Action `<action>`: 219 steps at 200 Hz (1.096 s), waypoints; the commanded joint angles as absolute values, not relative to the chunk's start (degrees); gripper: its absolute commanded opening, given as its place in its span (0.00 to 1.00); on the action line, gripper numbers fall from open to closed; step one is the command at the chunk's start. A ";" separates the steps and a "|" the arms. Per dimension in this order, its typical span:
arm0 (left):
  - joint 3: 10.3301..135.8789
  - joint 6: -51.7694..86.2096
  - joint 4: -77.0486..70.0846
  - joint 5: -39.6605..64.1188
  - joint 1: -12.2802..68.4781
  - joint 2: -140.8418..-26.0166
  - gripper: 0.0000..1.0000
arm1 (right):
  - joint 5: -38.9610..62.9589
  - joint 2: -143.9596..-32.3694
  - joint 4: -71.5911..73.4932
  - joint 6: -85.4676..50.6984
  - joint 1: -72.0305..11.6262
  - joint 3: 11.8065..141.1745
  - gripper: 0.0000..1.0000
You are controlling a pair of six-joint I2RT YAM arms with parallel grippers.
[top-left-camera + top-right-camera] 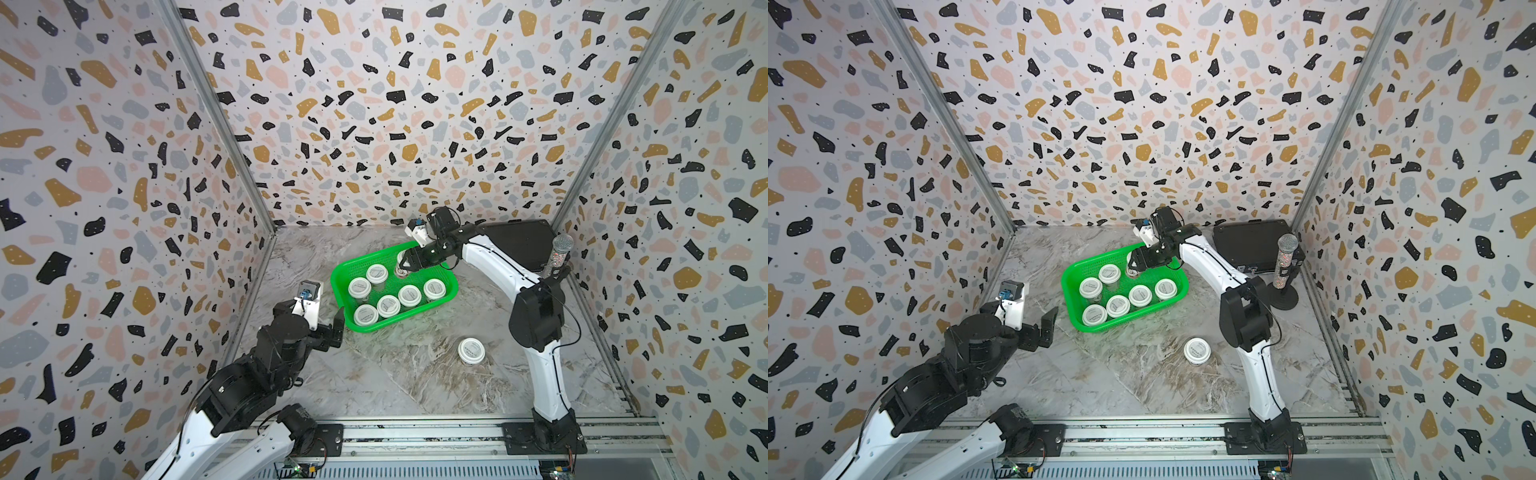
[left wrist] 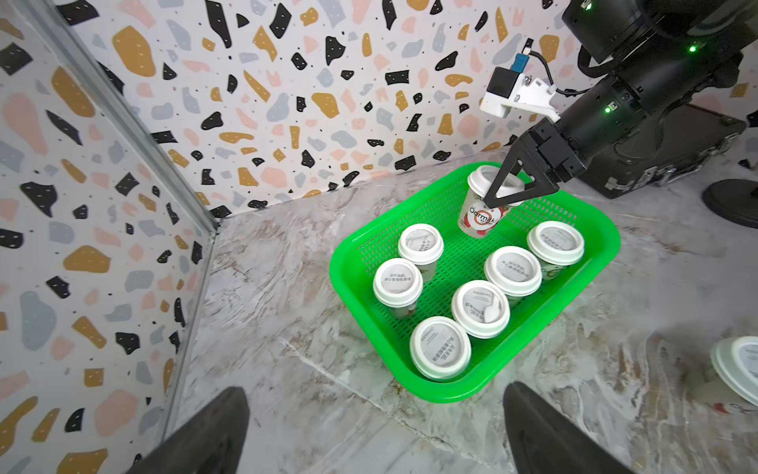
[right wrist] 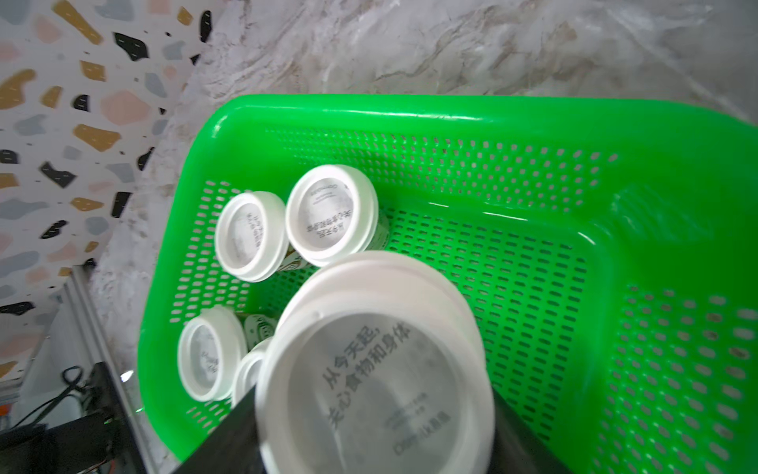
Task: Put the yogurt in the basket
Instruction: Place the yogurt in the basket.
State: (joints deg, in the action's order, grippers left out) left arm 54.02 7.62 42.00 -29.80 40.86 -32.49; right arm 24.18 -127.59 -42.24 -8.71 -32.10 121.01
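Note:
The green basket [image 1: 415, 312] [image 1: 1142, 313] lies mid-table, with several white-lidded yogurt cups [image 1: 388, 305] standing in it. My right gripper [image 1: 409, 264] [image 2: 498, 197] is opening around one more yogurt [image 2: 480, 219] [image 3: 377, 377], tilted in the basket at the far end. In the right wrist view this cup's lid hides most of the fingers. Another yogurt [image 1: 471, 350] [image 1: 1197, 350] stands alone on the table near the right arm. My left gripper [image 1: 328, 328] [image 2: 377, 394] hovers open and empty beside the basket's near-left corner [image 2: 451, 390].
A flat black case [image 1: 519, 245] lies at the back right. In front of it a glittery microphone [image 1: 1285, 257] stands on a round base. Patterned walls close in the left, back and right sides.

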 commanded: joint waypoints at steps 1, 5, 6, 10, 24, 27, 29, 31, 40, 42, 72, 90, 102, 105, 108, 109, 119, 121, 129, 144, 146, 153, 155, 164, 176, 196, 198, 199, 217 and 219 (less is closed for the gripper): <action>52.16 6.81 42.15 -33.35 40.52 -30.93 0.99 | 16.38 -129.09 -47.31 -6.71 -32.96 127.21 0.70; 51.96 6.78 42.09 -33.19 40.52 -30.70 1.00 | 15.89 -129.61 -47.45 -6.62 -33.04 127.81 0.70; 51.91 6.77 42.10 -33.16 40.52 -30.64 0.99 | 15.73 -129.76 -47.50 -6.61 -33.04 127.98 0.70; 51.75 6.77 42.01 -33.14 40.52 -30.56 0.99 | 15.24 -130.23 -47.62 -6.54 -33.05 128.59 0.70; 51.45 6.76 42.01 -33.31 40.52 -30.55 0.99 | 14.26 -131.55 -47.71 -6.44 -33.14 129.86 0.71; 51.34 6.81 41.91 -33.31 40.52 -30.50 1.00 | 14.24 -131.81 -47.72 -6.44 -33.18 130.11 0.71; 51.35 6.78 41.85 -33.27 40.52 -30.59 1.00 | 14.20 -132.01 -47.79 -6.47 -33.21 130.24 0.71; 51.27 6.81 41.88 -33.28 40.52 -30.59 1.00 | 14.12 -132.25 -47.85 -6.49 -33.24 130.51 0.71; 51.07 7.10 41.70 -33.07 40.44 -30.75 1.00 | 13.65 -133.36 -48.47 -6.16 -33.44 131.57 0.71; 51.00 7.05 41.71 -32.94 40.43 -30.76 1.00 | 13.59 -133.69 -48.68 -6.11 -33.47 131.92 0.71; 50.84 7.25 41.69 -32.34 40.25 -31.20 1.00 | 11.69 -138.65 -51.65 -5.26 -34.27 137.60 0.72; 50.78 7.38 41.70 -32.00 40.03 -31.22 1.00 | 10.46 -140.19 -51.68 -5.21 -34.71 138.64 0.72; 50.74 7.33 41.64 -31.90 39.94 -31.22 0.99 | 9.81 -140.92 -51.77 -4.97 -35.02 139.12 0.73; 50.73 7.31 41.64 -31.90 39.91 -31.25 0.99 | 9.72 -141.03 -51.77 -4.97 -35.06 139.13 0.73; 50.71 7.31 41.61 -31.90 39.90 -31.23 1.00 | 9.56 -141.16 -51.79 -4.93 -35.14 139.10 0.73; 50.71 7.35 41.64 -31.95 39.90 -31.26 1.00 | 9.53 -141.20 -51.78 -4.88 -35.15 139.07 0.73; 50.63 7.33 41.54 -31.82 39.74 -31.21 0.99 | 9.03 -141.58 -51.75 -4.75 -35.37 139.21 0.73; 50.67 7.37 41.54 -31.82 39.73 -31.27 0.99 | 8.94 -141.70 -51.74 -4.68 -35.41 139.22 0.74; 50.66 7.37 41.49 -31.60 39.57 -31.24 0.99 | 8.96 -142.00 -51.77 -4.68 -35.51 139.30 0.74; 50.63 7.38 41.41 -31.38 39.31 -31.21 1.00 | 9.22 -142.46 -51.74 -4.83 -35.68 139.46 0.74; 50.63 7.36 41.40 -31.38 39.29 -31.25 0.99 | 9.23 -142.47 -51.76 -4.83 -35.73 139.43 0.74; 50.63 7.37 41.47 -31.29 39.20 -31.27 0.99 | 9.23 -142.63 -51.77 -4.75 -35.77 139.48 0.75; 50.69 7.38 41.44 -31.22 39.13 -31.26 1.00 | 9.16 -142.71 -51.77 -4.77 -35.84 139.46 0.75; 50.63 7.38 41.39 -31.07 38.95 -31.18 1.00 | 9.14 -142.95 -51.81 -4.71 -35.94 139.48 0.76; 50.54 7.37 41.31 -30.81 38.77 -31.12 0.99 | 9.14 -143.24 -51.75 -4.65 -36.03 139.57 0.77; 50.58 7.28 41.30 -30.52 38.41 -31.12 1.00 | 9.49 -143.68 -51.68 -4.87 -36.12 139.58 0.79; 50.55 7.25 41.26 -30.50 38.37 -31.14 1.00 | 9.49 -143.65 -51.68 -4.84 -36.12 139.64 0.79; 50.54 7.27 41.24 -30.50 38.34 -31.12 0.99 | 9.49 -143.68 -51.72 -4.84 -36.12 139.65 0.79; 50.45 7.27 41.18 -30.06 38.07 -31.19 1.00 | 9.75 -143.96 -51.68 -5.05 -36.12 140.07 0.80; 50.49 7.29 41.15 -29.99 38.06 -31.13 1.00 | 9.75 -144.03 -51.68 -5.09 -36.12 140.16 0.80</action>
State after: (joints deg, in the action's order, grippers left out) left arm 51.24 7.44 42.59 -30.72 38.61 -31.18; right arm 9.61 -143.52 -49.76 -5.06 -35.81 137.88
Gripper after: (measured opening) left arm 0.995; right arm 0.793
